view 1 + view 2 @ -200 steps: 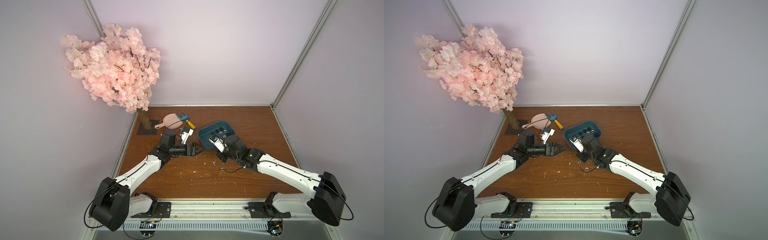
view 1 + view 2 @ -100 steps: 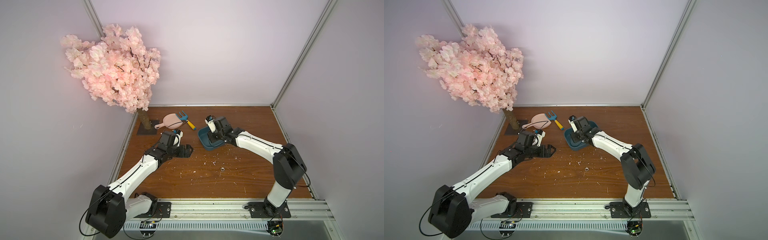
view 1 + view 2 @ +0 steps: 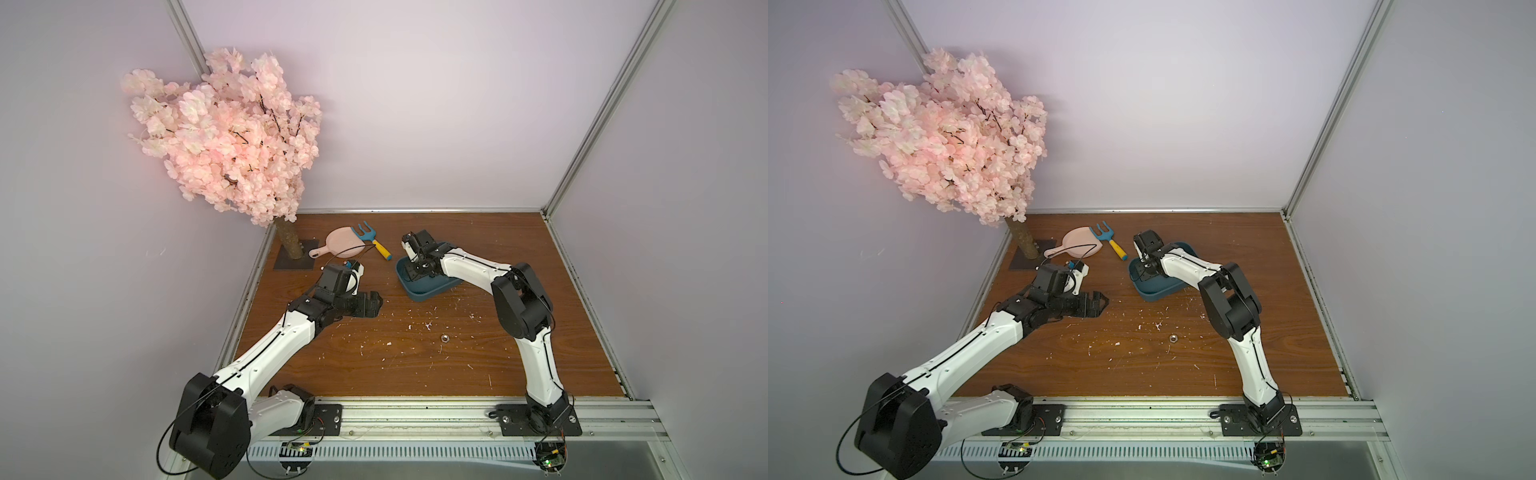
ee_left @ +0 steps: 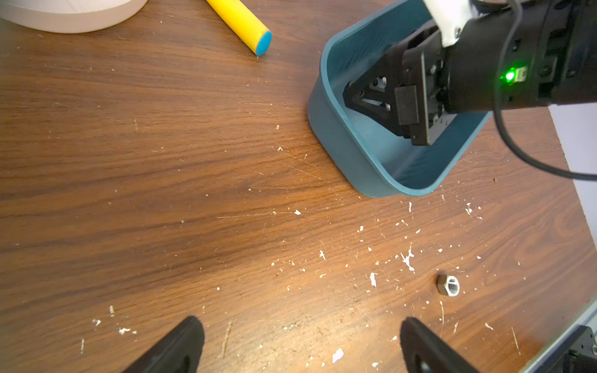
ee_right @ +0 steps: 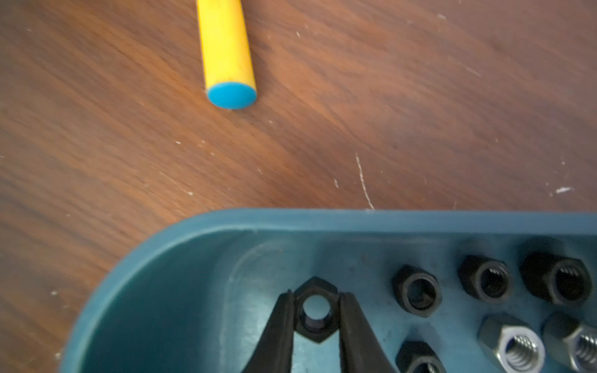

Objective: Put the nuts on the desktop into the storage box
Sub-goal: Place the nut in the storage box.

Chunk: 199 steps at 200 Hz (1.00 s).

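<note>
The teal storage box [image 3: 430,293] [image 3: 1158,293] stands on the brown desktop [image 3: 374,365]. My right gripper [image 5: 316,305] reaches into the box's left end, shut on a black nut [image 5: 316,287]. Inside the box [image 5: 323,218] lie several nuts, black [image 5: 416,292] and silver [image 5: 513,345]. One silver nut [image 3: 444,338] [image 3: 1172,338] [image 4: 448,285] lies on the desktop in front of the box. My left gripper [image 3: 376,303] [image 4: 298,323] hangs open over bare board, left of the box and well left of that nut, holding nothing.
A pink dustpan [image 3: 340,243] and a blue rake with a yellow handle [image 3: 380,247] [image 5: 226,48] lie left of the box, towards the back. A pink blossom tree [image 3: 232,141] stands at the back left. White flecks dot the board. Aluminium rails [image 3: 415,415] edge it.
My right gripper has moved from the desktop in front of the box up into the box's left end, still shut. The left gripper has drawn back a little and stays open.
</note>
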### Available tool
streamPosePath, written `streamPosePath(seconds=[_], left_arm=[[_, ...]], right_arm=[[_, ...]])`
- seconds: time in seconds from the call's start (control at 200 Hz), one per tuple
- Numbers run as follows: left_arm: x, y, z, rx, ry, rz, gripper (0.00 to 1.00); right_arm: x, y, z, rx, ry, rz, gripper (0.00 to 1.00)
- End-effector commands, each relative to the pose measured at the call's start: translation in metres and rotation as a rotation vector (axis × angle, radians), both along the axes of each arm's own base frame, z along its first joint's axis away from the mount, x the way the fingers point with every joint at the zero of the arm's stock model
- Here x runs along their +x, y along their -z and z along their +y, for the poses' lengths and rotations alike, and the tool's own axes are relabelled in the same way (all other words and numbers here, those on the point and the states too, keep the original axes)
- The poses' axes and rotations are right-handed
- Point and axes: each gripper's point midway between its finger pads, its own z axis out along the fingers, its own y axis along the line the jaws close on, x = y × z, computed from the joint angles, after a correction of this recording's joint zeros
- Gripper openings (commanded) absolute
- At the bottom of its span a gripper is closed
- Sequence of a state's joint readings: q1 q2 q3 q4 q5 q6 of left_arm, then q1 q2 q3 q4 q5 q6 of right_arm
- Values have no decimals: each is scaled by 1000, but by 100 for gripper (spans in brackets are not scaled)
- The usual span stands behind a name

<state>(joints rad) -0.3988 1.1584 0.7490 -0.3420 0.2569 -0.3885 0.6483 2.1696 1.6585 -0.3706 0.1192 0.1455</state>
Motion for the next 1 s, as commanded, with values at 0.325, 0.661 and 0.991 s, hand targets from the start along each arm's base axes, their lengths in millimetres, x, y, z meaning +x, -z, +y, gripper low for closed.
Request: streamPosePath(seconds=[0.325, 0.661, 0.991], left_arm=[[-6, 14, 1, 8, 14, 59, 98], [-8, 15, -1, -1, 27, 65, 98], [-10, 7, -14, -87, 49, 65, 98]], right_arm=[[20, 5, -19, 4, 104, -46, 11], [16, -7, -21, 22, 86, -63, 35], [-3, -57, -27, 103, 38, -137, 43]])
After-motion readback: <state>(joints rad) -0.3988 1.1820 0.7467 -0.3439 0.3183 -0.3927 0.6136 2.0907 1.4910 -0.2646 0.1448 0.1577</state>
